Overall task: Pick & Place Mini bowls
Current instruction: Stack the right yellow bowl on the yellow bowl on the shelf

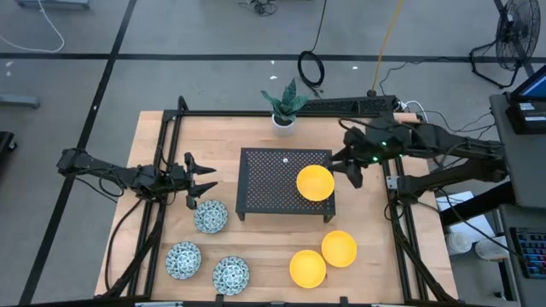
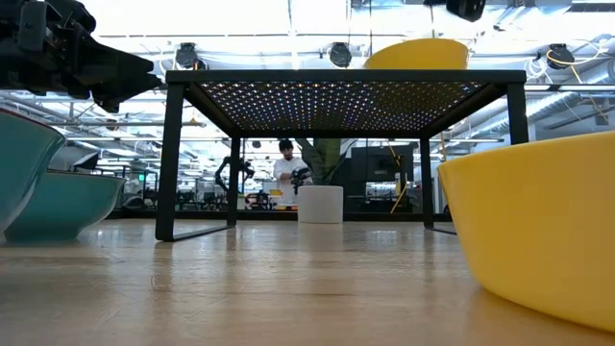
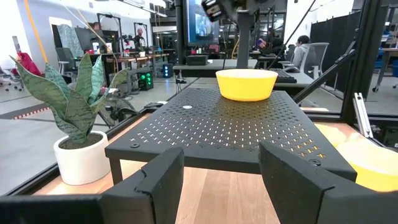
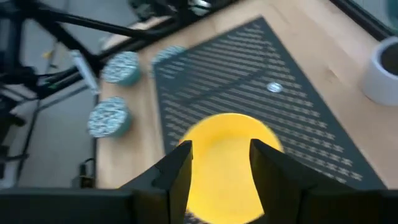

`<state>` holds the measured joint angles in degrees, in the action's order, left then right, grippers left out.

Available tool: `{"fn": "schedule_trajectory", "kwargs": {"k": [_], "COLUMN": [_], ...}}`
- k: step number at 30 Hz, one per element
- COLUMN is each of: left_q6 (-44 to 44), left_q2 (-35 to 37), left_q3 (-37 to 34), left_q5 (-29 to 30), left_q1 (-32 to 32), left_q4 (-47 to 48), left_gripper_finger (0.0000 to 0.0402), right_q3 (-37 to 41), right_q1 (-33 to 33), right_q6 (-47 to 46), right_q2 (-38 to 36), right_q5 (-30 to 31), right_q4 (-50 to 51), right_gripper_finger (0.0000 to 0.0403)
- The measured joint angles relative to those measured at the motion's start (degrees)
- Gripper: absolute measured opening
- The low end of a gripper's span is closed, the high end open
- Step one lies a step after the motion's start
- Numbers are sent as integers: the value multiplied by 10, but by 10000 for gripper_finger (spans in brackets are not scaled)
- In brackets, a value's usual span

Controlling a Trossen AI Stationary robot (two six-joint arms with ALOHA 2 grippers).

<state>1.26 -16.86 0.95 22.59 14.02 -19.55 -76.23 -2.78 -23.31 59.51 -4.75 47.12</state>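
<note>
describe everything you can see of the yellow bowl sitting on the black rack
The yellow bowl is small, round and plain bright yellow, glossy like glazed ceramic or plastic, with nothing visible inside. It sits upright, rim up, on the black perforated rack, on the side nearest the right arm. Nothing but the rack touches it. The right hand is open just beside the rack's edge, clear of the bowl. Two more yellow bowls lie on the wooden table below.

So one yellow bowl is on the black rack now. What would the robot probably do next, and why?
Probably lift the right gripper away: its fingers look open and the yellow bowl sits on the black rack. Two yellow bowls wait on the table.
</note>
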Motion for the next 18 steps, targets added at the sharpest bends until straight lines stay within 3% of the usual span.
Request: {"fn": "schedule_trajectory", "kwargs": {"k": [8, 14, 18], "left_q6": [0, 0, 0], "left_q2": [0, 0, 0], "left_q3": [0, 0, 0], "left_q5": [0, 0, 0], "left_q1": [0, 0, 0], "left_q4": [0, 0, 0], "left_gripper_finger": [212, 212, 212], "right_q3": [0, 33, 97], "right_q1": [72, 133, 174], "right_q6": [-19, -14, -5], "right_q2": [-23, -30, -45], "right_q5": [-1, -76, -116], "right_q4": [-4, -10, -94], "right_gripper_finger": [145, 140, 140]}}
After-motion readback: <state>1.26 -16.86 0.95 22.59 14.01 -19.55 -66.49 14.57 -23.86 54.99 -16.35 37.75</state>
